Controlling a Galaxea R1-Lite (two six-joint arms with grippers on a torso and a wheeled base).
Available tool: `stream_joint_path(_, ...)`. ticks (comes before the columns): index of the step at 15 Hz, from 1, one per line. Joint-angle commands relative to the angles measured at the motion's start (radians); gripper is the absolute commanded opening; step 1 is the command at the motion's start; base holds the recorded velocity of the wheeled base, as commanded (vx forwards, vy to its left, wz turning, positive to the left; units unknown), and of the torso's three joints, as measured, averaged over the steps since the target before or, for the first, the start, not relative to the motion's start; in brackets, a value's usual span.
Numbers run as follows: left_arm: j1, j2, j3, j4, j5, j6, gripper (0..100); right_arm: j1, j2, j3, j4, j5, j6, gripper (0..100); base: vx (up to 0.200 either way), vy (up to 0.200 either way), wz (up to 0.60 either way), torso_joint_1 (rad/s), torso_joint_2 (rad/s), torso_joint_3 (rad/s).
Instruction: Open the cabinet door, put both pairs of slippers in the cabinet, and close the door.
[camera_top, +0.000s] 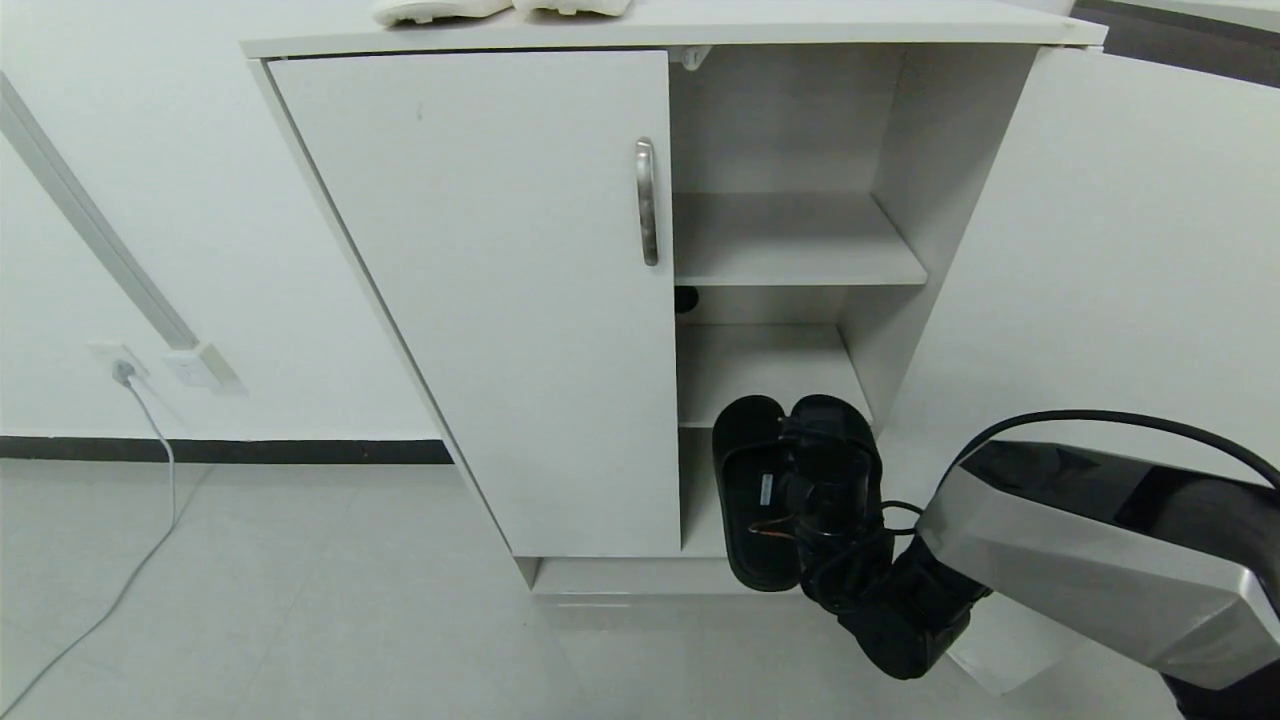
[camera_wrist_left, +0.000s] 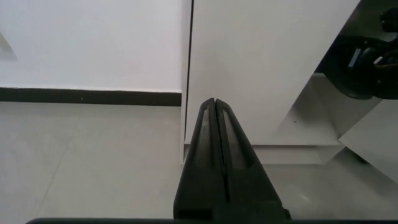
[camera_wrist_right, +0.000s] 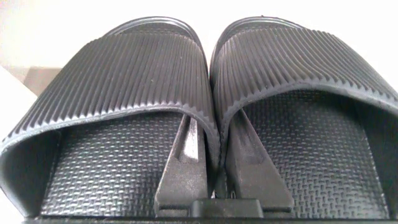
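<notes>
A pair of black slippers (camera_top: 760, 490) hangs side by side, toes up, in front of the white cabinet's (camera_top: 480, 300) lowest compartment. My right gripper (camera_top: 835, 545) is shut on them. In the right wrist view its fingers (camera_wrist_right: 186, 155) reach under both ribbed straps (camera_wrist_right: 137, 68) and pinch the two inner edges together. A pair of white slippers (camera_top: 500, 8) lies on the cabinet top. The right door (camera_top: 1100, 250) stands open and the left door, with its metal handle (camera_top: 647, 200), is closed. My left gripper (camera_wrist_left: 214, 102) is shut on nothing, low, facing the closed door's bottom.
Two bare shelves (camera_top: 790, 240) sit inside the open right half. A wall socket with a grey cable (camera_top: 125, 372) is at the left, the cable trailing over the tiled floor (camera_top: 300, 600). The open door stands close to my right arm.
</notes>
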Motion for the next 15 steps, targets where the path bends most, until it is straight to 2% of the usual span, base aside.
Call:
stream_joint_path(1,0.000,0.002,0.000,0.000,0.001,0.000,0,-0.002,0.005,0.001,0.000,0.000,0.000,0,0.200,0.000,0.00,-0.002,0.00,0.007)
stream_joint_path(4,0.000,0.002,0.000,0.000,-0.001,0.000,0,-0.002,0.005,-0.001,-0.001,0.002,0.000,0,0.200,0.000,0.00,0.002,0.01,0.002)
stream_joint_path(6,0.000,0.002,0.002,-0.001,0.002,0.001,0,-0.004,0.002,-0.001,0.005,0.071,0.005,0,0.200,0.000,0.00,0.007,0.00,-0.002)
stream_joint_path(15,0.000,0.002,0.000,-0.001,0.002,-0.002,0,-0.065,0.091,-0.189,0.091,0.106,-0.038,0,0.000,0.000,0.00,0.000,0.00,0.000)
